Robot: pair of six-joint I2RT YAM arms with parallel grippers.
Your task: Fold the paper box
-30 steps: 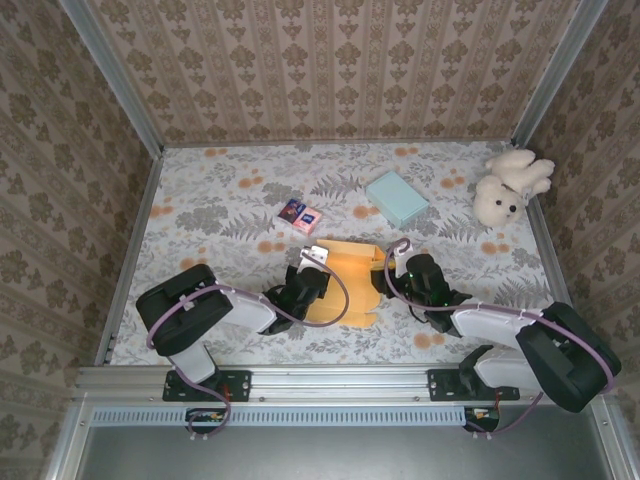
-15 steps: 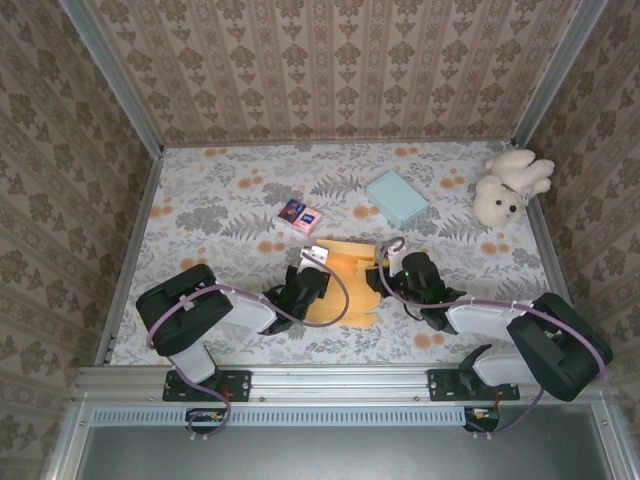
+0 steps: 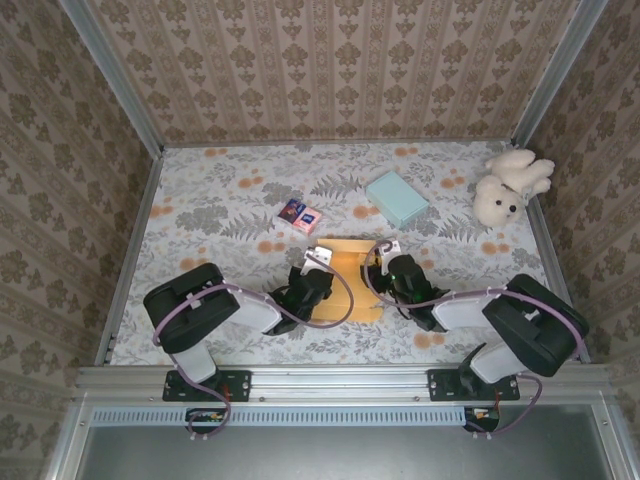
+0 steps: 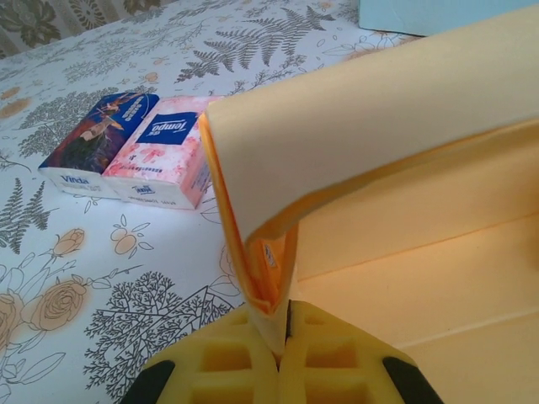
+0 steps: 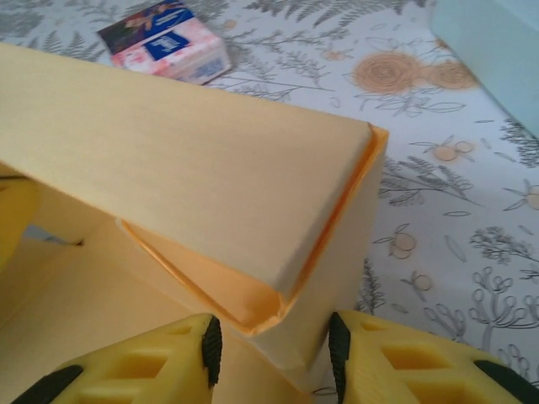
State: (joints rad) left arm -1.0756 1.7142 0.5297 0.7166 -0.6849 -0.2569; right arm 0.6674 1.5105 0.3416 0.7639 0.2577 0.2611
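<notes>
The orange paper box [image 3: 352,272] lies at the near middle of the table between both grippers, its side walls raised. My left gripper [image 3: 318,274] is shut on the box's folded left wall [image 4: 253,252], the yellow fingertips [image 4: 227,362] pressed together around it. My right gripper [image 3: 384,268] is at the box's right corner: in the right wrist view the doubled wall [image 5: 278,311] sits between the two black pads [image 5: 211,349], which are still part open around it. A long flap [image 5: 168,168] leans inward over the box's floor.
Two tissue packs [image 3: 301,214] lie just beyond the box, also seen as tissue packs [image 4: 126,156] in the left wrist view. A teal box [image 3: 397,197] sits behind on the right, and a white teddy bear [image 3: 510,185] lies at the far right edge.
My right gripper moved left and narrowed around the box's right wall. The splayed right flaps came up, and the box now looks like a compact rectangle. The left gripper stayed shut.
</notes>
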